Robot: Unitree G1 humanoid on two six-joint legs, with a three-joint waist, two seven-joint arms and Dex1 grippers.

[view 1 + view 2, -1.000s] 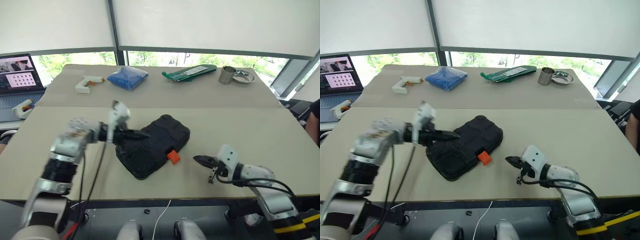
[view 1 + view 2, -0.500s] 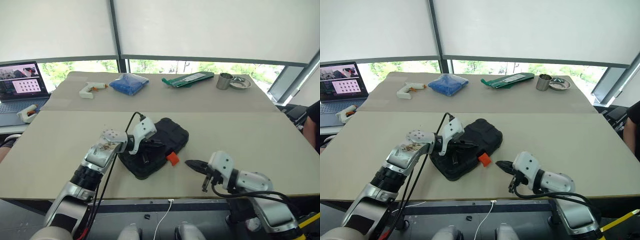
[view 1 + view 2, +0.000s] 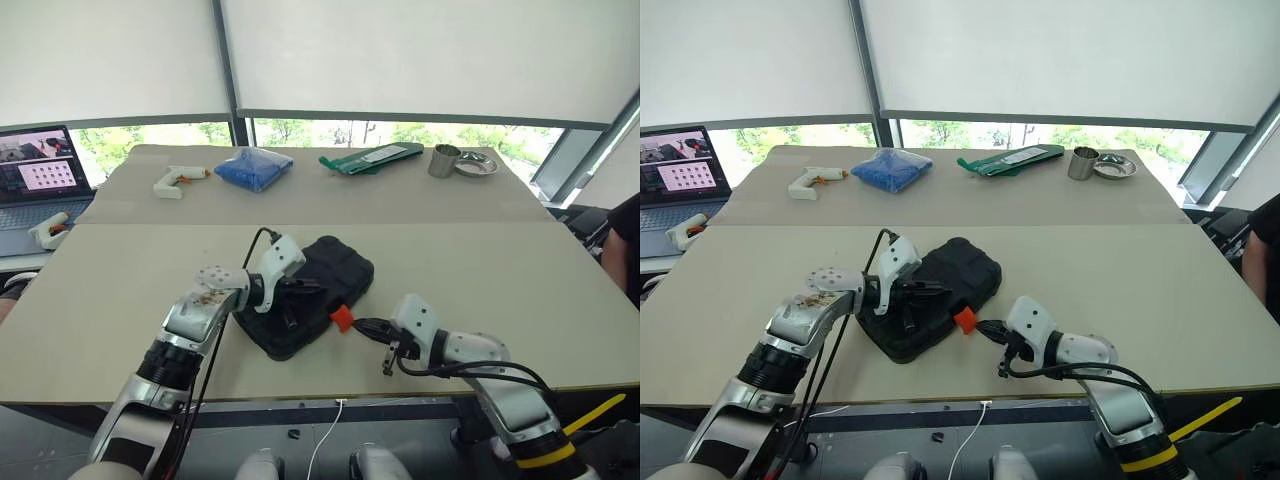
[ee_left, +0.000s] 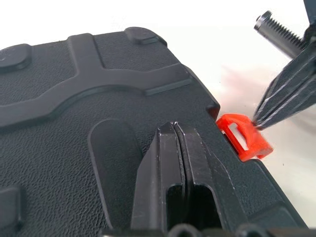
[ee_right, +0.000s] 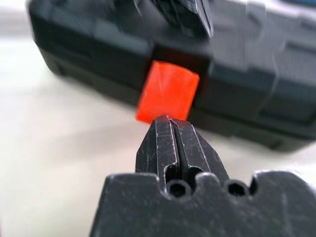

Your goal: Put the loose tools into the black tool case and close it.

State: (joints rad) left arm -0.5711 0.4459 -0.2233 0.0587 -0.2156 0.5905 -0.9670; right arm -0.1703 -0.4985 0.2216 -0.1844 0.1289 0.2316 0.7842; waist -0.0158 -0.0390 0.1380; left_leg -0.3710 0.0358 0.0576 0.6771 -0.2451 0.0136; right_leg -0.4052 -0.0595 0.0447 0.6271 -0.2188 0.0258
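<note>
Latching step. The black plastic clamshell tool case (image 3: 305,293) lies lid-down mid-table; the left gripper (image 4: 177,148), fingers together and empty, presses its lid. The right gripper (image 5: 170,136), likewise closed and empty, meets the orange latch (image 5: 168,90), which probably needs a firm inward push.

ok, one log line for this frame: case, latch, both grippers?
case: lid down | latch: sticking out, not snapped | left gripper: shut, pressing on lid | right gripper: shut, tips at latch
</note>
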